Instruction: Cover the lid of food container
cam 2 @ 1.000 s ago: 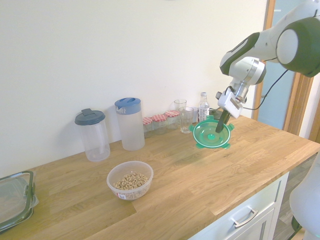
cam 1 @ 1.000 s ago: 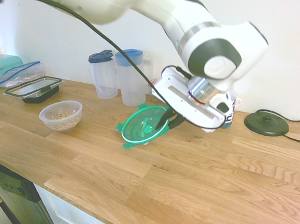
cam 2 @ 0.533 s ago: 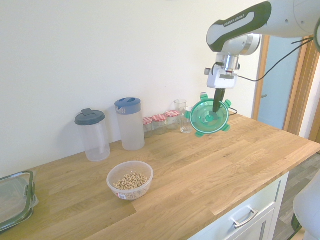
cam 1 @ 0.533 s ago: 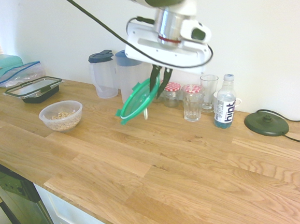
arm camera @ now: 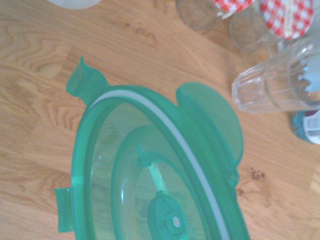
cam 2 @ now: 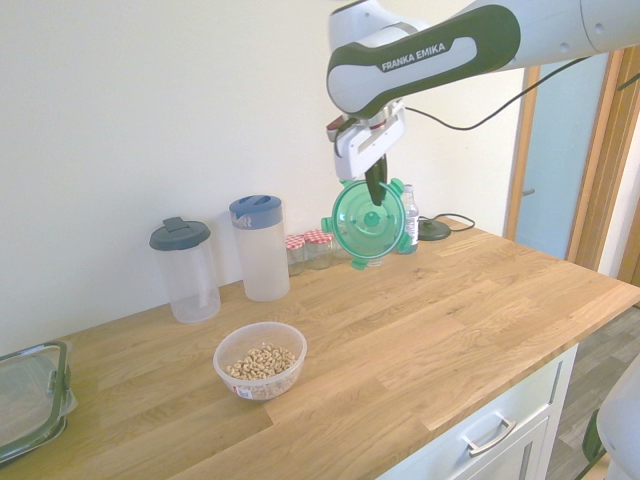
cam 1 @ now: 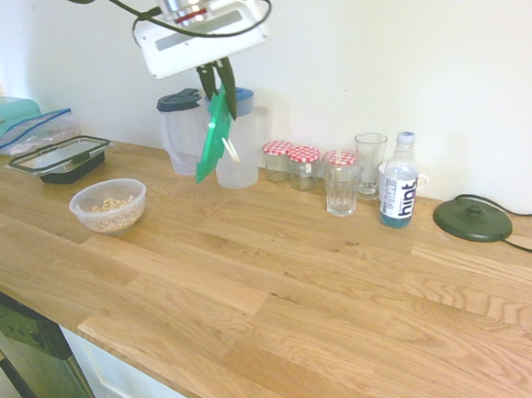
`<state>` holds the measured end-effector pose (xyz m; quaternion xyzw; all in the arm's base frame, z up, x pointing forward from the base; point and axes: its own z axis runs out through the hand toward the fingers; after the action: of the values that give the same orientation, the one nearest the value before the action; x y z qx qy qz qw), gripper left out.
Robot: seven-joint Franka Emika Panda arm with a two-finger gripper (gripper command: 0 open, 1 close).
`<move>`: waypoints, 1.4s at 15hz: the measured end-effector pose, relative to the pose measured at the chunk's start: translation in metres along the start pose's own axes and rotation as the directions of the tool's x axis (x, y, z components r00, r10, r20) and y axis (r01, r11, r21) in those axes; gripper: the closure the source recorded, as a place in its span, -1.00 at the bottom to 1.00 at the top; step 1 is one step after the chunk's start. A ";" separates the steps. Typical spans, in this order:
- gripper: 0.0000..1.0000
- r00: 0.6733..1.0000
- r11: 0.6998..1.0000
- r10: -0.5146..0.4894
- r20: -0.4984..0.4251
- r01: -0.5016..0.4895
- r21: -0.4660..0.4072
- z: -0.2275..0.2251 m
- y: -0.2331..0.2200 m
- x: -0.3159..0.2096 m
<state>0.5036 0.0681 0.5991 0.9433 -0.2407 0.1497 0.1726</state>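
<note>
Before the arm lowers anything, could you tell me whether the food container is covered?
Uncovered: the food container shows cereal, while the lid hangs from the gripper.

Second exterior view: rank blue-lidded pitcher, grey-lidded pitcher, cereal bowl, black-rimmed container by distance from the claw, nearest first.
The claw holds the round green plastic lid in the air.
1. Tall blue-lidded clear pitcher, at the wall.
2. Grey-lidded clear pitcher, one further along the wall.
3. Round translucent plastic bowl of cereal, toward the counter front; close to 2.
4. Rectangular black-rimmed container, far end.

On the counter: two lidded pitchers (cam 1: 185, 132) (cam 1: 235, 139), three red-checked jars (cam 1: 277, 160) (cam 1: 307, 166), two glasses (cam 1: 341, 183) (cam 1: 369, 164), one water bottle (cam 1: 397, 193).
</note>
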 end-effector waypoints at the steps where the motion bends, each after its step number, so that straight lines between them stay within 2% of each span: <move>1: 1.00 0.999 0.999 0.005 -0.054 -0.007 -0.043 -0.009 -0.019 -0.014; 4: 1.00 0.982 0.980 0.024 -0.185 -0.060 -0.192 -0.018 -0.070 -0.057; 7: 1.00 0.957 0.926 0.022 -0.290 -0.129 -0.354 -0.013 -0.111 -0.098; 11: 1.00 0.915 0.813 0.020 -0.402 -0.249 -0.526 -0.013 -0.165 -0.128; 14: 1.00 0.896 0.701 0.024 -0.443 -0.331 -0.632 -0.009 -0.204 -0.152; 15: 1.00 0.891 0.684 0.016 -0.455 -0.341 -0.645 -0.017 -0.219 -0.165; 18: 1.00 0.874 0.705 -0.003 -0.486 -0.343 -0.621 -0.026 -0.261 -0.186; 21: 1.00 0.866 0.695 -0.016 -0.500 -0.349 -0.628 -0.011 -0.281 -0.189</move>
<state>0.4845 0.3801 0.4684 0.7141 -0.3175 0.2855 0.5548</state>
